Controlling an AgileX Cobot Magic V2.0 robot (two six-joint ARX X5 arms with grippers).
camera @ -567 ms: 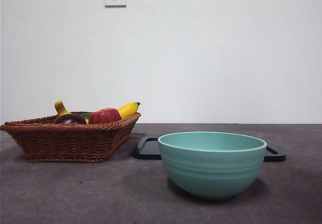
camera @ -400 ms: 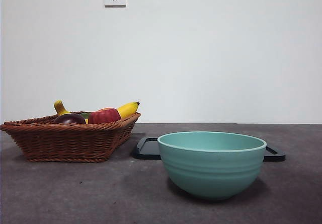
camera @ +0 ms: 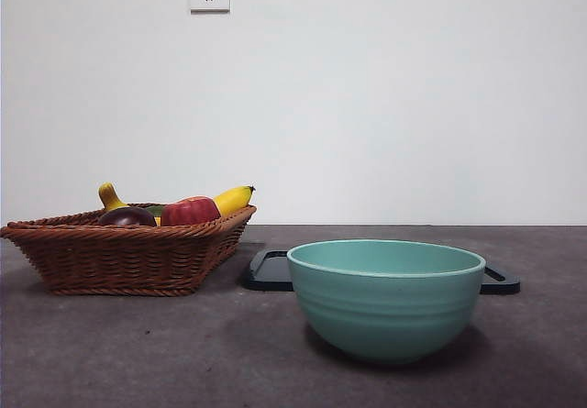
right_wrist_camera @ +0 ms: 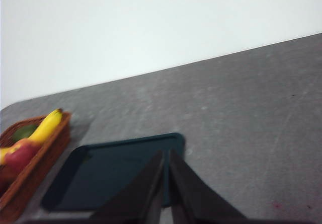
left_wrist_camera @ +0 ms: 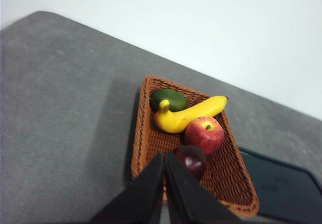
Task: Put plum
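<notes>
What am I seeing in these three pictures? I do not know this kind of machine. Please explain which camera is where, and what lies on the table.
This is a robot with two arms at a grey table. Each arm ends in two black jaws.

One picture is taken low, level across the table. It shows a wicker basket of fruit, a teal bowl and, behind it, a flat black tray.

The other two come from cameras on the wrists. The left gripper is held back from the basket, pointing toward it, with its jaws shut, holding nothing. Ahead of it, in the basket, lie the dark plum, a red apple, a banana and a green fruit. The right gripper, jaws also shut and holding nothing, is held back from the tray, pointing toward it.

No arm shows in the low view.
</notes>
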